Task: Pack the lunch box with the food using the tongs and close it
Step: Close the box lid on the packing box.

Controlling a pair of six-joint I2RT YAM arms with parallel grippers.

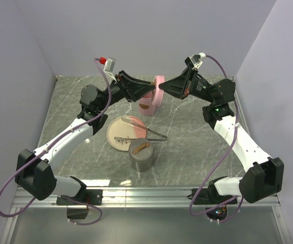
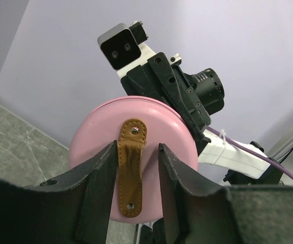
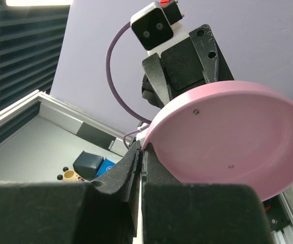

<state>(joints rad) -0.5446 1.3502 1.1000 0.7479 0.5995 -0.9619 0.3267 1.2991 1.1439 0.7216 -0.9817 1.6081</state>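
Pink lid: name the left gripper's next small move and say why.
Probably close the left gripper onto the brown strap. Its jaws straddle the strap on the pink lid with a gap showing on one side, so it has no firm grip yet, while the right gripper pinches the lid's rim and holds it on edge.

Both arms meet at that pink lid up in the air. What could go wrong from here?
1. The right pincer pinches the round pink lid only by its thin rim, so the lid could twist or slip out.
2. The left pincer straddles the lid's tan leather strap without pinching it yet. If the right one let go now, the lid would probably drop onto or beside the round pink box on the table.
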